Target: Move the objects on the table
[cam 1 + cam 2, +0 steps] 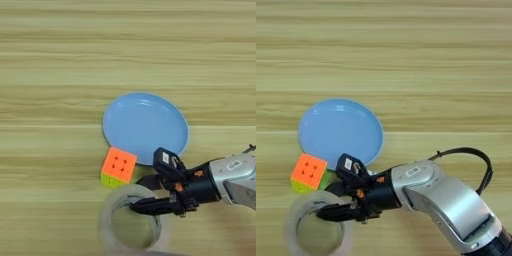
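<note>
The right gripper (338, 192) holds its jaws spread across the tape roll (317, 227) rim, positioned to pinch it beside the puzzle cube (307, 173) on the tabletop (406, 60).

Even, bright, diffuse illumination across the table (60, 45). The plate (145, 125) shows a soft pale sheen on its upper rim, without hard glare. A faint shadow lies just below the plate beside the gripper (146, 189). Below the plate, the tape roll (129, 220) appears soft and blurred.
</note>
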Robot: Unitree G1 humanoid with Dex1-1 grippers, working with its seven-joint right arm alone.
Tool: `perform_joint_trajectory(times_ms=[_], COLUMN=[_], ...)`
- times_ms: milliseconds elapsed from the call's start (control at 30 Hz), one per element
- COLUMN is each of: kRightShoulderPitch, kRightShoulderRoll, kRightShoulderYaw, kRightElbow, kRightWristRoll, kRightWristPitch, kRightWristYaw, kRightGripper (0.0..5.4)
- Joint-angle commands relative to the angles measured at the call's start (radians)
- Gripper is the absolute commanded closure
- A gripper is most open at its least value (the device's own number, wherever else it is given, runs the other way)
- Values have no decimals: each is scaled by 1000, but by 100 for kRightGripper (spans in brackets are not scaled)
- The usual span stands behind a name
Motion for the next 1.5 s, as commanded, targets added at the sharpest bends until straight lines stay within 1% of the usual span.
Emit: perform_joint_trajectory(times_ms=[33,67,100,333,567,733,833,933,1067,1167,1267,1333,1500], kRightShoulderPitch=[-45,-46,-47,-58,-59,-65,-80,-106,-161,-194,-234,-252,-300], kRightShoulderRoll=[-25,-26,-27,-34,-52,-69,-65,-64,-65,-65,-69,-73,-72], kRightShoulderYaw=[-22,-23,-25,-39,-59,-98,-134,-187,-275,-314,-375,-402,-450], kRightElbow=[-9,-8,-7,-14,-21,-32,-29,-21,11,38,64,77,131], kRightWristRoll=[-27,-28,-28,-25,-14,30,63,108,167,178,196,203,190], kRightWristPitch=[-49,-52,-55,-72,-104,-107,-98,-87,-72,-74,-75,-78,-92], kRightWristYaw=[-25,-22,-20,-5,32,84,110,131,140,128,121,119,95], kRightGripper=[372,378,396,401,404,405,406,406,408,408,408,408,408])
